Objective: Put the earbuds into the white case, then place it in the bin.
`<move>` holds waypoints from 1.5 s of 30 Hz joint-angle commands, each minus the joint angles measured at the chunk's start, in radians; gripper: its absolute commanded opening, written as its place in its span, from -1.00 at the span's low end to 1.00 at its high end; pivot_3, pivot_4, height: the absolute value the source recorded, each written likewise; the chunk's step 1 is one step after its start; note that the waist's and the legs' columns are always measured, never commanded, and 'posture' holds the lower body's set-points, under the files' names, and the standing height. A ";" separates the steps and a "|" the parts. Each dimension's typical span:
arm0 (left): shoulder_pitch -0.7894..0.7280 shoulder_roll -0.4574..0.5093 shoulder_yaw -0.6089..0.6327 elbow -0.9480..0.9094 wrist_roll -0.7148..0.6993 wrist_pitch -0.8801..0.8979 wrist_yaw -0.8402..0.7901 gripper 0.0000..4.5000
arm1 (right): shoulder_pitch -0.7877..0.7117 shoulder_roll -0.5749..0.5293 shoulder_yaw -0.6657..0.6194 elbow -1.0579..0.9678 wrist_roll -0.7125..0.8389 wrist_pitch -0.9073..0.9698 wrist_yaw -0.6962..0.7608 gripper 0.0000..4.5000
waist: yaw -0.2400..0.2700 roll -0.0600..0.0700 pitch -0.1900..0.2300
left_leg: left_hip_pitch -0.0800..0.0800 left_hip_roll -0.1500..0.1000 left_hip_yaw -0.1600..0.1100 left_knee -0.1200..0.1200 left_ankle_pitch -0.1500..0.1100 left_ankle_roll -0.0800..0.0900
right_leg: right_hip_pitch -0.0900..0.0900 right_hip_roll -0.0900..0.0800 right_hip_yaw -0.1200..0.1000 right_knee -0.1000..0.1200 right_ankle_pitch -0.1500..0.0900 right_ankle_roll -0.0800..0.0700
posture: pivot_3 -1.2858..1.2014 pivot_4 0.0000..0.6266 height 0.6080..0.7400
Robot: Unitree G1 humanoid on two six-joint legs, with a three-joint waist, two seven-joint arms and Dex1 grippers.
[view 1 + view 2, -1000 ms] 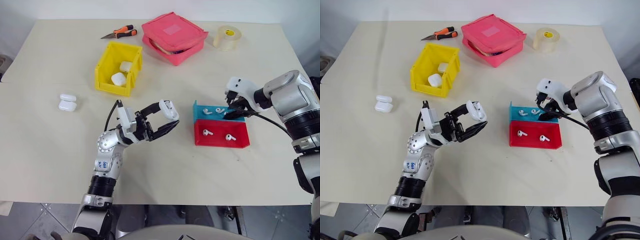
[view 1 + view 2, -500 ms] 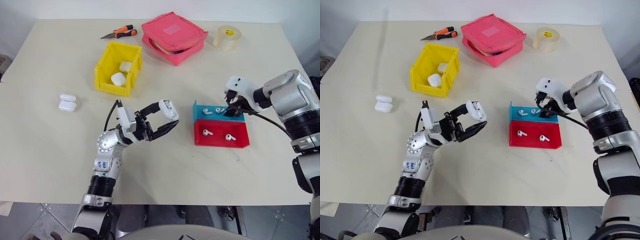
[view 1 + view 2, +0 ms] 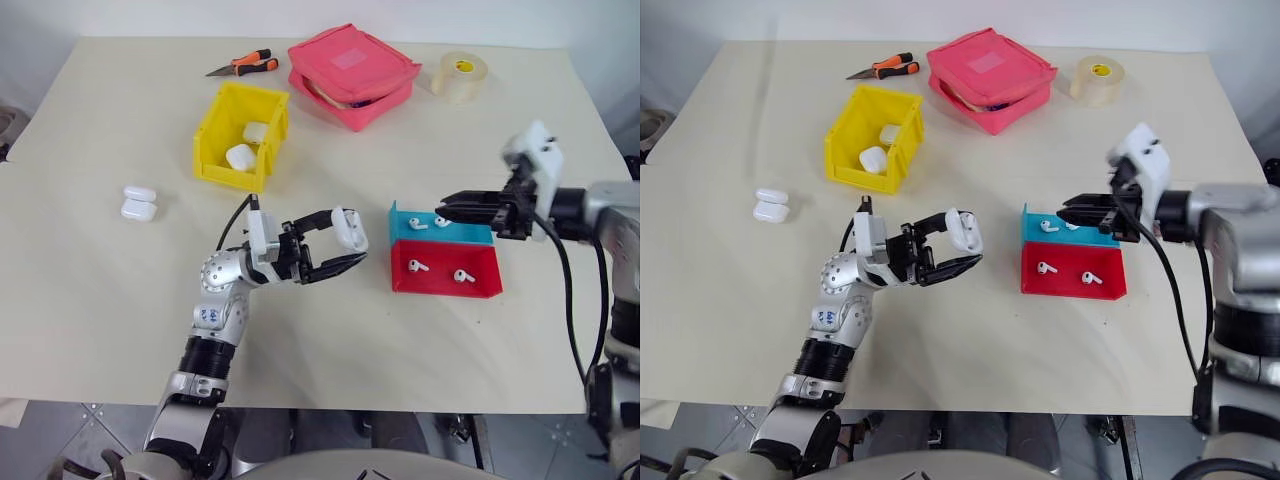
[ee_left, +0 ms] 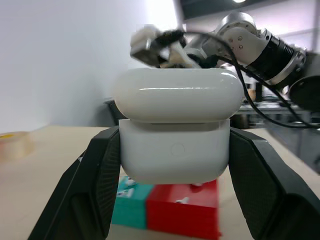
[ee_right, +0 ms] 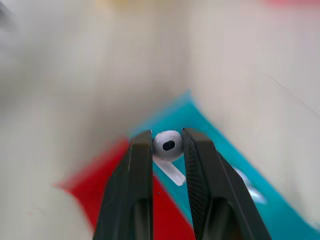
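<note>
Above the blue tray [image 3: 445, 232], the right end effector [image 5: 167, 145] pinches one earbud [image 5: 167, 145] by its head between narrow fingertips, the stem hanging free below; the hold looks slight, so a jolt or a twist on the way across could flick the earbud out onto the worktop [image 3: 120, 300]; near the middle of the worktop, the left end effector [image 3: 345, 248] clamps the case [image 3: 349, 228] by its sides, clear of the surface; in the left wrist view the lid [image 4: 175, 94] sits over the body, and whether it is open enough to take an earbud cannot be told; if it is shut, the earbud will meet plastic and skid off; a stem entering crooked could jam or tip the case in its grip; other earbuds lie in the blue tray and in the red tray [image 3: 445, 270]; the bin [image 3: 240, 135] stands well apart towards the far left, with two cases already in it.
</note>
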 commanded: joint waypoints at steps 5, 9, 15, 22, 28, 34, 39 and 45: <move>-0.075 -0.033 -0.029 0.072 -0.025 0.008 -0.131 0.24 | 0.107 0.252 -0.282 -0.346 0.355 0.172 -0.208 -0.79 | -0.002 0.000 0.000 | 0.001 0.000 0.000 0.000 0.000 0.000 | 0.000 0.000 0.001 0.001 0.000 0.000 | 0.03 -0.52 1.00; -0.099 -0.052 -0.034 0.098 -0.025 0.013 -0.178 0.24 | 0.184 0.337 -0.305 -0.430 0.498 0.150 -0.316 -0.79 | -0.002 0.000 0.000 | 0.001 -0.001 0.001 0.000 0.000 0.000 | 0.000 0.000 0.002 0.001 0.000 0.000 | 0.03 -0.52 1.00; -0.127 -0.073 -0.030 0.118 -0.023 0.015 -0.213 0.24 | 0.301 0.390 -0.260 -0.488 0.678 0.082 -0.489 -0.79 | -0.003 0.000 0.000 | 0.001 -0.001 0.000 0.000 0.000 0.000 | 0.000 0.000 0.002 0.001 0.000 0.000 | 0.03 -0.52 1.00; -0.143 -0.084 -0.022 0.131 -0.023 0.012 -0.229 0.24 | 0.404 0.348 -0.165 -0.504 0.833 -0.043 -0.652 -0.79 | -0.002 0.000 0.000 | 0.002 -0.001 0.000 -0.001 0.000 0.000 | 0.000 0.000 0.002 0.001 0.000 -0.001 | 0.03 -0.52 1.00; -0.138 -0.095 -0.026 0.088 -0.032 0.035 -0.226 0.24 | 0.470 0.273 -0.086 -0.490 0.847 -0.149 -0.692 -0.79 | -0.002 0.000 0.000 | 0.001 -0.001 0.001 -0.001 0.000 0.001 | 0.000 0.001 0.002 0.001 0.000 -0.001 | 0.03 -0.52 1.00; -0.131 -0.103 -0.027 0.050 -0.037 0.058 -0.215 0.24 | 0.522 0.222 -0.002 -0.459 0.785 -0.249 -0.670 -0.79 | -0.002 0.000 0.000 | 0.001 -0.001 0.001 -0.001 0.000 0.001 | 0.000 0.001 0.003 0.001 0.000 -0.001 | 0.03 -0.52 1.00; -0.117 -0.104 -0.025 0.008 -0.047 0.082 -0.199 0.24 | 0.567 0.174 0.043 -0.450 0.750 -0.315 -0.645 -0.79 | -0.001 0.000 0.000 | 0.001 -0.001 0.000 -0.001 -0.001 0.001 | 0.000 0.001 0.003 0.000 0.000 -0.001 | 0.03 -0.52 1.00; -0.103 -0.098 -0.018 -0.026 -0.051 0.105 -0.186 0.24 | 0.606 0.097 0.070 -0.418 0.680 -0.393 -0.598 -0.79 | -0.001 0.000 0.000 | 0.002 0.000 0.000 -0.001 -0.001 0.001 | 0.000 0.001 0.003 0.000 0.000 -0.001 | 0.03 -0.52 1.00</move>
